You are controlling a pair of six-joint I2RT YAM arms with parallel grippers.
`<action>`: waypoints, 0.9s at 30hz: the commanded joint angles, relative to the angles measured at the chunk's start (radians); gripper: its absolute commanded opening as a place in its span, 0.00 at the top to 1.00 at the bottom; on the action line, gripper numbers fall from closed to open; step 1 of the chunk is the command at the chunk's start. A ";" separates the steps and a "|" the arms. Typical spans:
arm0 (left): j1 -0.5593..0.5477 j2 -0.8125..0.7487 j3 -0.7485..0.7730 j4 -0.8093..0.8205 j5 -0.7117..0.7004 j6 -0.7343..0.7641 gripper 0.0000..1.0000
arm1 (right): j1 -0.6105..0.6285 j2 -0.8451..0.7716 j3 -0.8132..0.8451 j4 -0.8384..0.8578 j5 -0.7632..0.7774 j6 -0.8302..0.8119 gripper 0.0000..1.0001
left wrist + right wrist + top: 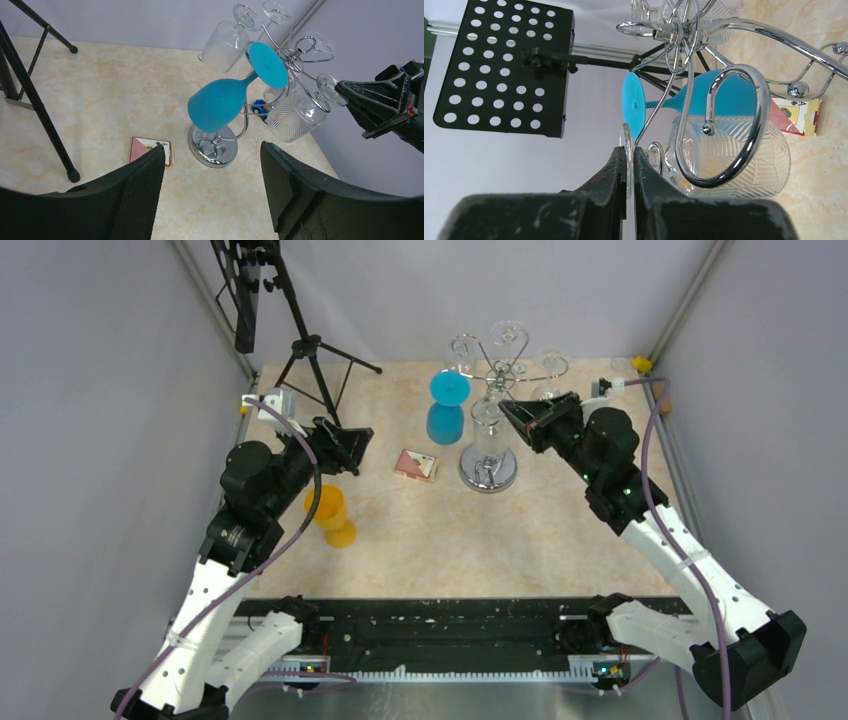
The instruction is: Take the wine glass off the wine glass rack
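One wine glass rack [488, 468], near worktop's [560, 540] middle: one blue glass [447, 405], four clear. One clear wine glass [734, 160] pinched by its foot in right gripper [627, 152]; left gripper [212, 150] wide, empty.

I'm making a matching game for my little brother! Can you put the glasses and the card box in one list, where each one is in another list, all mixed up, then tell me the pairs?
Things:
1. blue wine glass
2. orange wine glass
3. clear ribbed wine glass
4. playing-card box

Places:
A. flat on the table, near the wine glass rack base
B. hanging on the rack, foot pinched in the right gripper
C. on the table beside the left arm
D. hanging on the rack, nothing gripping it

Pairs: 1-D, 2-C, 3-B, 4-A
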 commanded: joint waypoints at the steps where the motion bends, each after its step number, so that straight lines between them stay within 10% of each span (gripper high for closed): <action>1: 0.003 0.001 0.021 0.020 0.004 -0.008 0.26 | 0.007 -0.010 0.036 0.135 0.009 0.025 1.00; 27: 0.003 0.004 0.009 0.010 0.019 -0.045 0.26 | 0.067 -0.020 0.059 0.120 -0.012 0.074 1.00</action>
